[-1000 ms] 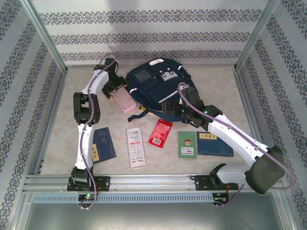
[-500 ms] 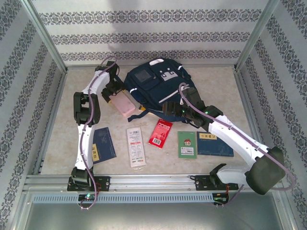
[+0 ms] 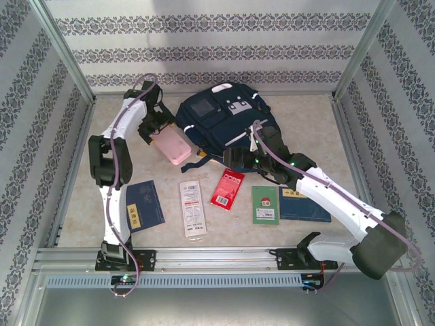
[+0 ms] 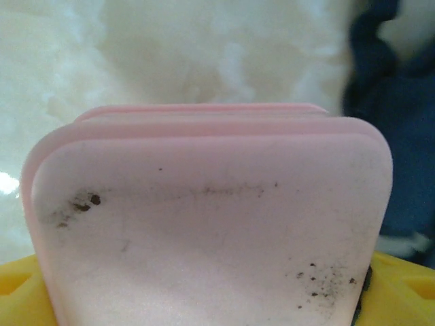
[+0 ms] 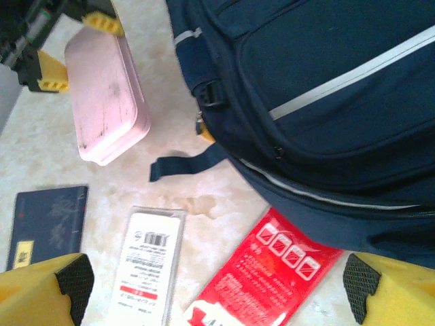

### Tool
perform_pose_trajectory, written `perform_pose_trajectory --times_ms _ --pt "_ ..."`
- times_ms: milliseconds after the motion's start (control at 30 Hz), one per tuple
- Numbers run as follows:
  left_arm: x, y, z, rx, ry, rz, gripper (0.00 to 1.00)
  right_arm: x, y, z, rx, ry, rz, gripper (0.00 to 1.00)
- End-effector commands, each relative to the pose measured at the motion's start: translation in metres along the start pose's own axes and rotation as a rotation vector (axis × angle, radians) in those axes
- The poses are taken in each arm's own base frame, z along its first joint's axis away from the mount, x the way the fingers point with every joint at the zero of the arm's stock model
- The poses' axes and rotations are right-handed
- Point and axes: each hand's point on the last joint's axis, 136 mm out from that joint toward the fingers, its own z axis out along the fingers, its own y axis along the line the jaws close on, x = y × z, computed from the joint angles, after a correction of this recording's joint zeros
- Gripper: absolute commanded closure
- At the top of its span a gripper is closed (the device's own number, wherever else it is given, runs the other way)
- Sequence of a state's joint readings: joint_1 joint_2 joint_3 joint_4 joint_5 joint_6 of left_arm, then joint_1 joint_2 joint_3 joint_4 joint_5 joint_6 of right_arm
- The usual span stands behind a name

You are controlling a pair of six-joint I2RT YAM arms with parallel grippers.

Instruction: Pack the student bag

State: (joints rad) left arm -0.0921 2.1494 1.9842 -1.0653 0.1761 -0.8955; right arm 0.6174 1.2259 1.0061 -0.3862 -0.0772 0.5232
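The student bag (image 3: 221, 119), navy with grey stripes, lies at the back middle of the table and also shows in the right wrist view (image 5: 326, 88). A pink case (image 3: 172, 147) lies slanted just left of it. My left gripper (image 3: 151, 129) is shut on the case's far end. In the left wrist view the case (image 4: 211, 217) sits between my yellow fingers (image 4: 13, 292). My right gripper (image 3: 248, 159) hangs open over the bag's near edge with nothing between its fingertips (image 5: 75, 278). From there I see the pink case (image 5: 105, 102) with the left gripper's yellow fingers on both sides of its end.
In front of the bag lie a navy booklet (image 3: 144, 205), a white packet (image 3: 192, 207), a red packet (image 3: 228, 189), a green book (image 3: 265, 204) and a blue book (image 3: 304, 204). Patterned walls and metal posts close in the table.
My left arm has swung left and its jaws have narrowed onto the pink case. The case's far end has swung left, away from the bag. My right gripper has edged slightly left.
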Motion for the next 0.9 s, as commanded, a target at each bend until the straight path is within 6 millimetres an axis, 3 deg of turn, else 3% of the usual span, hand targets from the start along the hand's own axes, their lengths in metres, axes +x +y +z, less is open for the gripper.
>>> perform_pose_trajectory --times_ms 0,267,433,667,867 --pt "0.009 -0.005 -0.036 0.069 -0.018 -0.029 0.23 0.001 0.020 0.004 -0.114 0.000 0.057 0.05" --pt "0.043 -0.011 -0.065 0.244 0.033 -0.160 0.24 -0.011 0.080 0.020 -0.461 -0.006 0.300 0.02" --pt "0.071 -0.023 -0.078 0.318 0.076 -0.170 0.25 -0.015 0.107 0.036 -0.533 0.011 0.342 0.02" --pt "0.093 -0.025 -0.091 0.373 0.098 -0.186 0.25 -0.016 0.109 0.056 -0.495 -0.017 0.378 0.02" --pt "0.108 -0.029 -0.096 0.388 0.110 -0.174 0.25 -0.012 0.123 0.064 -0.541 -0.020 0.381 0.06"
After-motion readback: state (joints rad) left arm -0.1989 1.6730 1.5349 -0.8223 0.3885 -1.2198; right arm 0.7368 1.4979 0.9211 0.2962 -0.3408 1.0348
